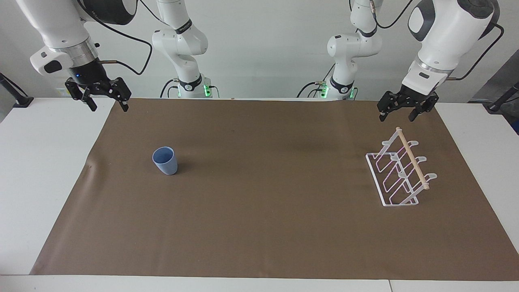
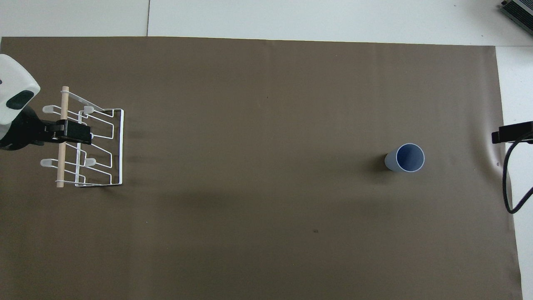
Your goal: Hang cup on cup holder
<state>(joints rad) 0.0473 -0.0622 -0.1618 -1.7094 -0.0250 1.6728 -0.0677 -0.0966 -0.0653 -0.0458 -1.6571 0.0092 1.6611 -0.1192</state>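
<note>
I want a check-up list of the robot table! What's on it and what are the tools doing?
Surface: brown mat on a white table.
Job's things: blue cup upright, mouth up, toward the right arm's end; cup holder toward the left arm's end, no cup on it.
Clutter: nothing seen.
Tools: right tool open, empty, over the mat's side edge; left tool open, empty, raised near the cup holder.
Cables: black, on the arms.
Surroundings: plain white wall.

I'm seeing the cup sitting upright on the mat, well apart from the cup holder, which is standing toward the left arm's end.
</note>
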